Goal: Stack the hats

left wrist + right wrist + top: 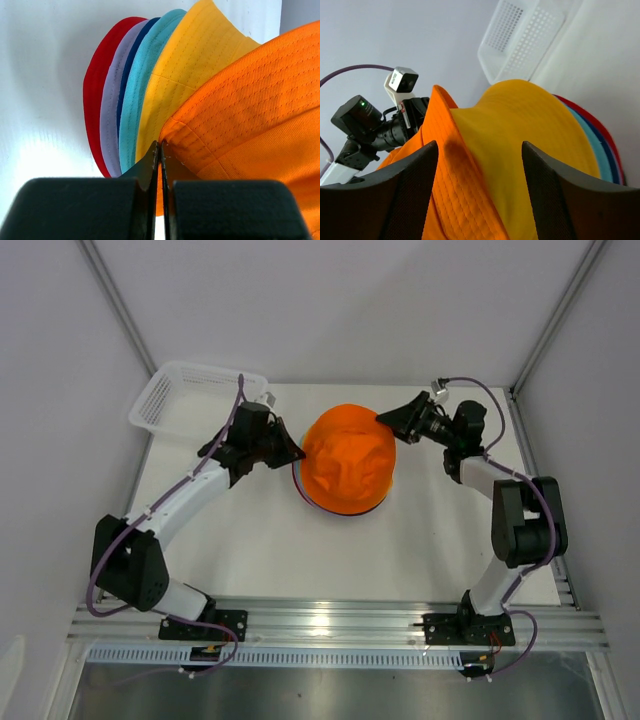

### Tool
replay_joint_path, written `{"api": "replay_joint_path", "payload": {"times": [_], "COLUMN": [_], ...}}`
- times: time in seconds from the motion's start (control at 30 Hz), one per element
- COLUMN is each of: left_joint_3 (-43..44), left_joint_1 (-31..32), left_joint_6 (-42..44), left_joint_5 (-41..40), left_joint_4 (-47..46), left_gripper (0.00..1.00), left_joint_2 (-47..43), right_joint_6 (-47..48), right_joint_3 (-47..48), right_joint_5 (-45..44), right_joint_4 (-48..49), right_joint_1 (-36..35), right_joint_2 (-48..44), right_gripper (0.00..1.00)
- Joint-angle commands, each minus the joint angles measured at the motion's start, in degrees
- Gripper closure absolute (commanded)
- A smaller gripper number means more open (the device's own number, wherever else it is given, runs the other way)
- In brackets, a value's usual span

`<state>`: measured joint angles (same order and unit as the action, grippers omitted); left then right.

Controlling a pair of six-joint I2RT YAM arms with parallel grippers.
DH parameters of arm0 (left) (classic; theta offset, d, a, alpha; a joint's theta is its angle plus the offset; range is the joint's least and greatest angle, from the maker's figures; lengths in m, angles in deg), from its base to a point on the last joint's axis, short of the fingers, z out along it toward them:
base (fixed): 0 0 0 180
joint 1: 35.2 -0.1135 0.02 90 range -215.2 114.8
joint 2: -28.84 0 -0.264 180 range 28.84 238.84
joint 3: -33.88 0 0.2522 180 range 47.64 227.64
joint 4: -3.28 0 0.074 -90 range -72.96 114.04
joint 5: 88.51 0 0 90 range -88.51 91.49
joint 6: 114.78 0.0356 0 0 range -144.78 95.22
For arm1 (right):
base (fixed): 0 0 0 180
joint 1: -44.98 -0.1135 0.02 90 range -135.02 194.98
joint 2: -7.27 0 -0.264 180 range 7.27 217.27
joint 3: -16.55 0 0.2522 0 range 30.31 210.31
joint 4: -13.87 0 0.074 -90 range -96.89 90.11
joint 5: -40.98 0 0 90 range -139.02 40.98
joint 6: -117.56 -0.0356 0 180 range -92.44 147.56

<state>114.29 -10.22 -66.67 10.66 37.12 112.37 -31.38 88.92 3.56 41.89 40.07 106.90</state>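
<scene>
The hats lie stacked in the middle of the table, with the orange hat point(347, 468) on top. In the left wrist view the brims fan out: red point(95, 90), lilac point(111, 100), dark blue point(126, 75), teal point(142, 85), yellow point(185, 65), orange point(250, 90). My left gripper point(161, 145) is shut on the orange hat's brim at the stack's left edge point(298, 453). My right gripper point(480, 150) is open at the stack's upper right point(385, 422). Its fingers straddle the raised orange brim point(450, 165) and the yellow hat point(530, 125) without touching them.
A white slatted basket point(190, 400) stands at the table's back left corner, just behind the left arm, and shows in the right wrist view too point(525, 35). White walls close in the table on three sides.
</scene>
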Motion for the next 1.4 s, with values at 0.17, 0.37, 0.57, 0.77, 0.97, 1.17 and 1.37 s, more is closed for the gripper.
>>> {"api": "replay_joint_path", "payload": {"times": [0.17, 0.37, 0.57, 0.77, 0.97, 1.17, 1.37], "left_joint_3": [4.0, 4.5, 5.2, 6.5, 6.9, 4.2, 0.6], "left_joint_1": [-0.5, -0.5, -0.5, -0.6, -0.6, -0.6, -0.6], "left_joint_6": [1.5, 0.8, 0.5, 0.8, 1.4, 1.1, 1.1], "left_joint_5": [-1.2, -1.7, -2.0, -1.6, -2.9, -4.7, -5.5], "left_joint_4": [0.9, 1.5, 2.3, 2.6, 4.4, 5.0, 4.1], "left_gripper": [0.99, 0.99, 0.99, 0.99, 0.99, 0.99, 0.99], "left_joint_2": [1.5, 1.6, 1.1, 0.3, 0.8, 0.8, 0.2], "right_joint_6": [-11.2, -7.8, 3.9, 12.0, 11.1, 15.8, 14.9], "right_joint_3": [0.6, -0.1, 1.9, 10.5, 10.6, 8.8, 4.4], "right_joint_5": [1.3, 1.3, -3.5, -11.5, -12.6, -16.4, -16.6], "right_joint_4": [18.1, 14.0, -4.7, -31.1, -30.3, -32.7, -28.9], "right_joint_1": [-1.9, -2.7, -2.7, -2.6, -4.3, -6.6, -8.5], "right_joint_2": [3.7, 3.5, 0.9, 3.3, 7.8, 10.2, 10.0], "right_gripper": [0.41, 0.94, 1.0, 1.0, 1.0, 1.0, 1.0]}}
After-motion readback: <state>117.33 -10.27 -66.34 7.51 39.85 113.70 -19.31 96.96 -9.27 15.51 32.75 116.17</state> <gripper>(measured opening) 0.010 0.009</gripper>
